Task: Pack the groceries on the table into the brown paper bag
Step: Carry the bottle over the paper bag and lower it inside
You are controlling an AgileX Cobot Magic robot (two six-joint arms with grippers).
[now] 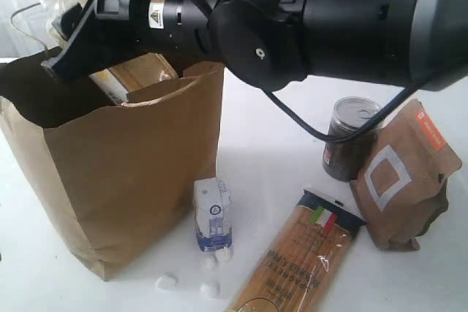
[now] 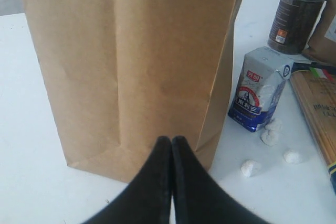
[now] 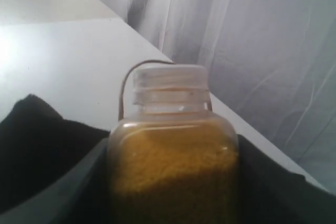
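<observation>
On table (image 1: 270,173), spaghetti packet (image 1: 307,253), Italian-flag label (image 1: 325,218)

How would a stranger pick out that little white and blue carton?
Find the tall brown paper bag on the white table. The carton stands by the bag's near corner, beside the spaghetti packet. It alone is white and blue, with white lumps at its foot.

I see the brown paper bag (image 1: 124,180) standing open on the white surface (image 1: 270,173). Just beside it stands the small white-blue carton (image 1: 213,217), with small white lumps (image 1: 167,280) at its foot. To the right lie the spaghetti packet (image 1: 303,257) and the brown pouch (image 1: 406,177), and the dark can (image 1: 349,140) stands upright. I hold the yellow-orange bottle (image 3: 173,161) upright above the bag.
</observation>
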